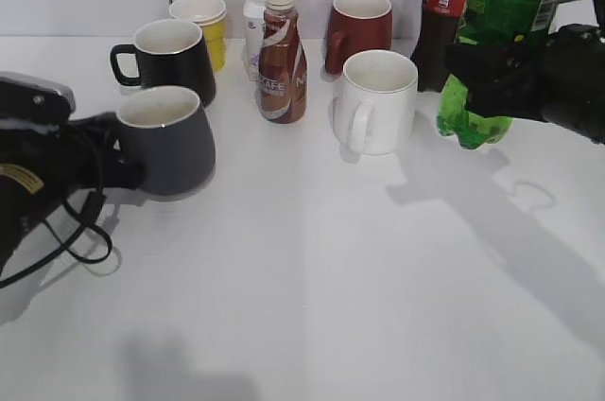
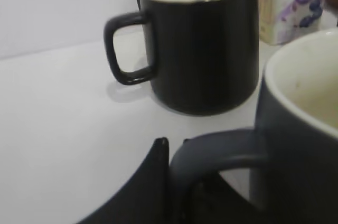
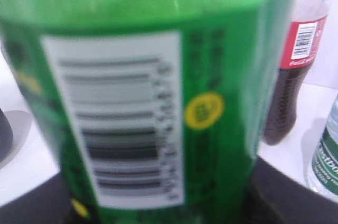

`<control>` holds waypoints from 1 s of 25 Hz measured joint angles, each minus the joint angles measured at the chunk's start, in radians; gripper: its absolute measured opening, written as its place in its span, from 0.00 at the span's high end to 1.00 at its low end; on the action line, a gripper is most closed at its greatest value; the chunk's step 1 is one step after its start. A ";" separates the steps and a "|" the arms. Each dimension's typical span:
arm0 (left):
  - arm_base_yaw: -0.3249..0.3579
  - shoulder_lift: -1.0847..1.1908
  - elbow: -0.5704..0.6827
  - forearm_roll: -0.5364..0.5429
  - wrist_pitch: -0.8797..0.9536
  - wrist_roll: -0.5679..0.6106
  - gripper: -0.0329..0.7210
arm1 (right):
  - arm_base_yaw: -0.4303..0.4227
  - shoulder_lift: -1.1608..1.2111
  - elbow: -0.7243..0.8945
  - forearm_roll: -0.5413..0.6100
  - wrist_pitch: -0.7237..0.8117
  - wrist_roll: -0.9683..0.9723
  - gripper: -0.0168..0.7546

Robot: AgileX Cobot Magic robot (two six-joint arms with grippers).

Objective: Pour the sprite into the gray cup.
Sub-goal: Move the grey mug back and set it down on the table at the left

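The gray cup (image 1: 168,143) stands at the left of the table, squat and dark with an off-white inside. My left gripper (image 1: 118,169) is shut on its loop handle (image 2: 211,150), seen close in the left wrist view. The sprite (image 1: 492,51), a green bottle with a barcode label (image 3: 121,123), is held in my right gripper (image 1: 492,79), lifted off the table at the far right and roughly upright. Its cap is out of view.
A glossy black mug (image 1: 170,59) stands right behind the gray cup. Behind are a yellow cup (image 1: 203,27), a white carton (image 1: 255,27), a brown coffee bottle (image 1: 282,56), a dark red mug (image 1: 359,30), a white mug (image 1: 376,101) and a cola bottle (image 1: 440,23).
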 joint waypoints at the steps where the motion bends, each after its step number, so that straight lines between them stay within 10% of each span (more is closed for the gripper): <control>1: 0.000 0.005 -0.001 0.000 -0.006 -0.001 0.90 | 0.000 0.000 0.000 0.000 0.000 0.000 0.50; 12: 0.001 -0.019 0.045 0.007 -0.012 -0.017 0.67 | 0.000 0.000 0.000 0.000 -0.001 0.013 0.50; 25: 0.002 -0.227 0.189 0.027 0.069 -0.017 0.64 | 0.000 0.087 0.035 0.138 -0.061 -0.159 0.50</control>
